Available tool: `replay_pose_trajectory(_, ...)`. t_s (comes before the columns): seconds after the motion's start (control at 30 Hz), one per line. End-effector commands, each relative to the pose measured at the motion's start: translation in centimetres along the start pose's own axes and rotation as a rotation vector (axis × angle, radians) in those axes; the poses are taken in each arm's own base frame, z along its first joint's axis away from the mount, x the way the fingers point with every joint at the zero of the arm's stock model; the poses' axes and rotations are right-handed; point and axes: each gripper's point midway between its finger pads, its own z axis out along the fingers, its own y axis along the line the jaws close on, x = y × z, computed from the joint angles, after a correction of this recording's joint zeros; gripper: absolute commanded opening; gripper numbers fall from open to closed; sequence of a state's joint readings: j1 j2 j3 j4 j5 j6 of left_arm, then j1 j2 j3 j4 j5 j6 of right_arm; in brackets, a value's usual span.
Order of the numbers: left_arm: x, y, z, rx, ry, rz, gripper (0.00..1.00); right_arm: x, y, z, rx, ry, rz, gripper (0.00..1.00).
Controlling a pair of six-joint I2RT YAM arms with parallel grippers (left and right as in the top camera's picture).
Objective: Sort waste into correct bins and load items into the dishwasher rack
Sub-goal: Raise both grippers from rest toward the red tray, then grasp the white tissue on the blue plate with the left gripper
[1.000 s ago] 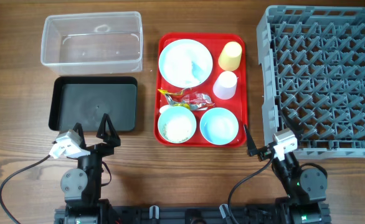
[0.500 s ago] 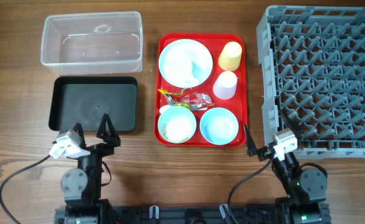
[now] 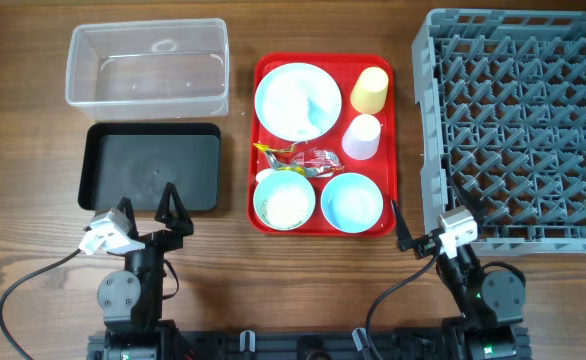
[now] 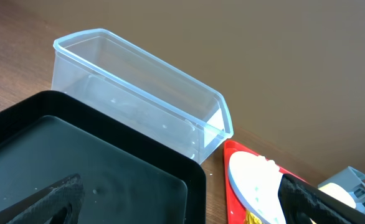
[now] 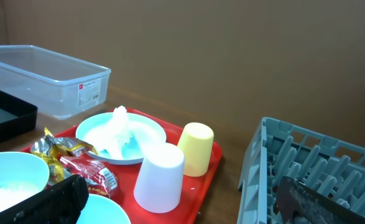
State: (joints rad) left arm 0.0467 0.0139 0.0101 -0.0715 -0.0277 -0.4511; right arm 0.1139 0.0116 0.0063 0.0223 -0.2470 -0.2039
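A red tray (image 3: 383, 225) holds a pale blue plate (image 3: 297, 101) with a white tissue wad (image 5: 118, 119), a yellow cup (image 3: 369, 90), a whitish cup (image 3: 362, 137), two blue-green bowls (image 3: 284, 201) (image 3: 352, 201), one with rice, and yellow (image 5: 53, 144) and dark red wrappers (image 5: 89, 169). The clear tub (image 3: 148, 65) and black tray (image 3: 151, 168) lie left. The grey rack (image 3: 528, 125) stands right. My left gripper (image 3: 151, 212) is open and empty near the black tray's front edge. My right gripper (image 3: 428, 235) is open and empty between the red tray and the rack.
The wooden table (image 3: 23, 180) runs around everything. Cables trail from both arm bases at the front edge. A brown wall (image 5: 232, 50) stands behind the table in the wrist views.
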Motion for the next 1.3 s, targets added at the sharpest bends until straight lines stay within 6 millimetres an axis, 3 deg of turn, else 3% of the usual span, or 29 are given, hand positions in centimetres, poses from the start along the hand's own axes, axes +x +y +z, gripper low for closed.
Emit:
replay_pose_trajectory(0.0,0.1,-0.2,0.0,0.011,-0.002,0.004,1.0,-0.1,0.2,0.0,-0.012,-0.004,-0.007,1.0)
replay_pose_trajectory(0.1,0.4,-1.1,-0.1,0.064,0.022,-0.002,1.0,-0.7,0.0,0.0,-0.007,-0.031,0.039,1.0)
replay_pose_trajectory(0.17,-0.2,-2.5,-0.2,0.134,0.003,0.004,1.0,-2.8,-0.3,-0.2,0.003,-0.111,0.083,1.0)
replay_pose_trajectory(0.27,-2.9,-4.6,-0.9,0.214,-0.076,0.021,1.0,-6.2,-0.7,-0.9,0.002,-0.179,0.103,1.0)
replay_pose_trajectory(0.33,-5.2,-6.6,-1.9,0.254,-0.096,0.13,1.0,-9.0,-1.1,-1.6,0.008,-0.217,0.081,1.0)
replay_pose_trajectory(0.4,-6.2,-7.2,-2.4,0.241,-0.077,0.171,1.0,-10.8,-1.4,-1.9,0.01,-0.228,0.078,1.0)
replay_pose_trajectory(0.57,-9.6,-10.7,-3.2,0.275,0.04,0.241,1.0,-14.4,-1.7,-0.1,-0.06,-0.084,0.103,1.0)
replay_pose_trajectory(0.67,-10.5,-11.3,-1.6,0.211,0.192,0.226,1.0,-15.6,-1.8,1.8,-0.121,0.074,0.152,1.0)
replay_pose_trajectory(0.77,-9.8,-11.0,0.4,0.13,0.39,0.206,1.0,-16.7,-1.8,3.5,-0.184,0.205,0.171,1.0)
replay_pose_trajectory(0.83,-8.1,-11.5,1.6,0.157,0.575,0.27,1.0,-16.5,-1.8,4.8,-0.224,0.327,0.215,1.0)
replay_pose_trajectory(0.97,-3.7,-11.3,2.8,0.134,0.886,0.307,1.0,-13.8,-0.9,7.3,-0.306,0.52,0.314,1.0)
replay_pose_trajectory(1.07,1.7,-12.7,3.6,0.186,1.062,0.347,1.0,-10.1,-0.7,9.5,-0.273,0.658,0.501,1.0)
replay_pose_trajectory(1.2,6.0,-12.6,6.2,0.195,1.164,0.33,1.0,-6.9,0.5,11.2,-0.308,0.765,0.628,1.0)
replay_pose_trajectory(1.27,6.4,-13.9,8.1,0.264,1.117,0.31,1.0,-6.5,0.4,11.3,-0.304,0.777,0.631,1.0)
